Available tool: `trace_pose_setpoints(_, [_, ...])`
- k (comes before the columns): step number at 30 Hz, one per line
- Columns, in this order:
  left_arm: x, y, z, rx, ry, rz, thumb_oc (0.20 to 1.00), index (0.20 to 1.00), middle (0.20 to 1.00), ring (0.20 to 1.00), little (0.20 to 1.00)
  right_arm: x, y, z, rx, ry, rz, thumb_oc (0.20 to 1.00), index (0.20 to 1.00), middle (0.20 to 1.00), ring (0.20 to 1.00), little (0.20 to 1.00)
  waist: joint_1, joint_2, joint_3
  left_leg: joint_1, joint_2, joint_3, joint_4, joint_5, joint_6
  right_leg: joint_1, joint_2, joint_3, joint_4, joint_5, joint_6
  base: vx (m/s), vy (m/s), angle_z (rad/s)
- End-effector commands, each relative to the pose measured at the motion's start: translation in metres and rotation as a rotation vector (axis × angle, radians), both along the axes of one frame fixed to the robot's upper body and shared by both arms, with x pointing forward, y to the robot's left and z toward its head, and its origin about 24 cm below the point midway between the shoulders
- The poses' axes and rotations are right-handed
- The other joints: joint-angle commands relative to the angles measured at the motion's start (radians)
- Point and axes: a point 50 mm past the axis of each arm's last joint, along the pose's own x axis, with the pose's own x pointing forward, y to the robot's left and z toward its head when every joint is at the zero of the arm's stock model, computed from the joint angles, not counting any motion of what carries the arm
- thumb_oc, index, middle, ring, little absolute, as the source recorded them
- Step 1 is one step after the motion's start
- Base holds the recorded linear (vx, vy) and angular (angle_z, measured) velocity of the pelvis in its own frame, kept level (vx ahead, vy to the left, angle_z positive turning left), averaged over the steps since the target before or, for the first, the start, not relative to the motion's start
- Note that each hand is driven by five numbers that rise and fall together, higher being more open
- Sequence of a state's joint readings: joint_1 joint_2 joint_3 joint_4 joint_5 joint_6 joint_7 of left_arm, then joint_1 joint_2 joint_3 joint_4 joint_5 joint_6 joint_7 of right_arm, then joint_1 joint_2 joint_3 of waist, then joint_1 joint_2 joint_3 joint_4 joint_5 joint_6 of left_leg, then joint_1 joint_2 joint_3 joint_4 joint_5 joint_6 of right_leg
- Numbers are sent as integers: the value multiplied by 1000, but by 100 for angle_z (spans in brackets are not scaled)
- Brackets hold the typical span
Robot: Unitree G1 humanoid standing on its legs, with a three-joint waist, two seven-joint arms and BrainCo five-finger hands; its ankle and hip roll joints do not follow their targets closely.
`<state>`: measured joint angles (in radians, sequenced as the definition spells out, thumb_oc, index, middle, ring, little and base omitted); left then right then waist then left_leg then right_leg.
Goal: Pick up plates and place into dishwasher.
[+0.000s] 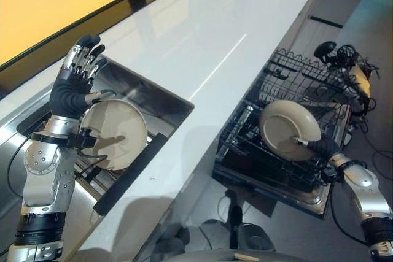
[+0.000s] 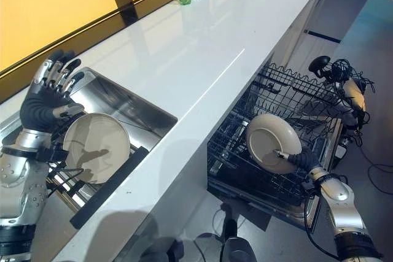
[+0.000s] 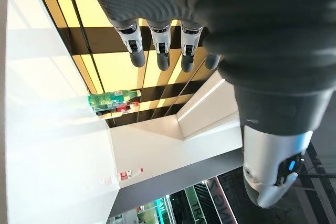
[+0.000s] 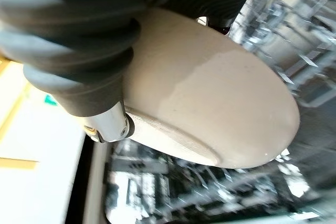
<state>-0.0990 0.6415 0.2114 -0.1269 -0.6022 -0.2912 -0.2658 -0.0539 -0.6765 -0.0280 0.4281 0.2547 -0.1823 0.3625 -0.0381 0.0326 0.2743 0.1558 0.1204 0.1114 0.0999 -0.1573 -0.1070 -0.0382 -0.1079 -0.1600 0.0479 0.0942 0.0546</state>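
Beige plate tilted in dishwasher rack, second plate in sink

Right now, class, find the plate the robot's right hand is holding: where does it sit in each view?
Left eye view: plate right of centre, over the dishwasher rack.
Right eye view: plate right of centre, over the same rack.
Left wrist view: not in it.
Right wrist view: plate central, by the right hand.
Shared landmark: the rack.

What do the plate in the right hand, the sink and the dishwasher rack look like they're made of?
Round beige plate: likely glazed ceramic or melamine, with a smooth dull sheen. Rectangular silver sink: brushed stainless steel, showing grey reflections. Dark dishwasher rack: thin coated metal wire grid.
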Motion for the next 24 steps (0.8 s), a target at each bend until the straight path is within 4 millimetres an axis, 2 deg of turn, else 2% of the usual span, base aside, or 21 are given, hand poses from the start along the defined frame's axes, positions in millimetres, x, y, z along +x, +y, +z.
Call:
trace_pose_setpoints(1, [5, -7, 20, 68, -75, -23, 1000, 1000, 1000, 1000, 1000, 11, 5, 15, -63, -13, 136, 200, 200, 200, 200, 200, 10, -35, -31, -182, 10, 0, 106, 62, 24, 13, -99, 89, 57, -86, 118, -53, -29, 1])
trace_pose_setpoints(13, [10, -17, 22, 83, -88, -44, 1000, 1000, 1000, 1000, 1000, -1, 18, -13, -131, 279, 429, 200, 200, 200, 200, 200, 29, -39, -11, -207, 13, -17, 122, 75, 7, 22, -98, 79, 50, -90, 106, -4, -15, 0])
trace_pose_setpoints(18, [14, -23, 27, 101, -103, -51, 1000, 1000, 1000, 1000, 1000, 3, 24, -20, -143, 310, 436, 200, 200, 200, 200, 200, 35, -36, 9, -226, 16, -23, 131, 84, 3, 15, -99, 81, 52, -87, 104, -39, -35, 1])
trace_pose_setpoints(24, [18, -27, 39, 110, -154, -52, 1000, 1000, 1000, 1000, 1000, 10, 26, -31, -138, 349, 410, 200, 200, 200, 200, 200, 38, -15, 48, -271, 9, -32, 143, 94, 3, -18, -111, 82, 59, -78, 104, -110, -8, 6])
